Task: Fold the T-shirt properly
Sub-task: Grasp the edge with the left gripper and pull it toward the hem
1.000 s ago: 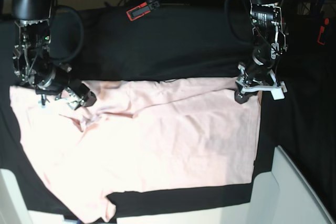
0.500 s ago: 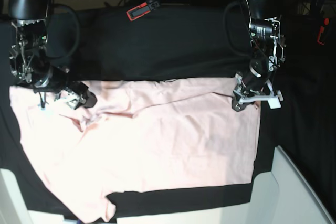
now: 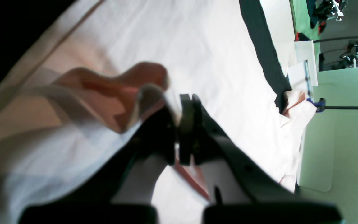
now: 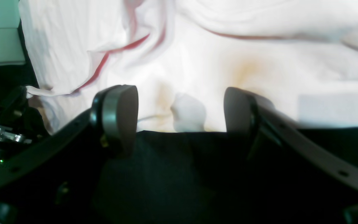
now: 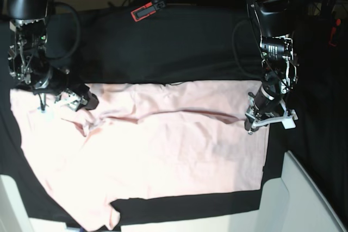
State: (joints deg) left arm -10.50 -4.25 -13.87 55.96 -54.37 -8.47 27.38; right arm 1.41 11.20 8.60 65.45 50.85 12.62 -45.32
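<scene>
The pale pink T-shirt (image 5: 163, 150) lies spread, plain side up, on the black table cloth (image 5: 174, 47). My left gripper (image 5: 254, 122) is at the shirt's right edge. In the left wrist view it (image 3: 186, 104) is shut on a pinched fold of the shirt (image 3: 197, 46). My right gripper (image 5: 81, 101) is at the shirt's far left edge. In the right wrist view it (image 4: 179, 112) is open, its fingers (image 4: 120, 115) low over the black cloth. A small bump of the shirt (image 4: 259, 46) edge lies between them. No print shows.
A red and black clamp tool (image 5: 148, 9) lies at the back of the cloth. A red-handled tool (image 5: 334, 31) is at the far right. A white table edge (image 5: 304, 199) runs along the front right, and white boards (image 5: 11, 205) sit at the front left.
My left gripper has moved toward the front with a pinched fold of the shirt, drawing a crease across the cloth. My right gripper has hardly moved.
</scene>
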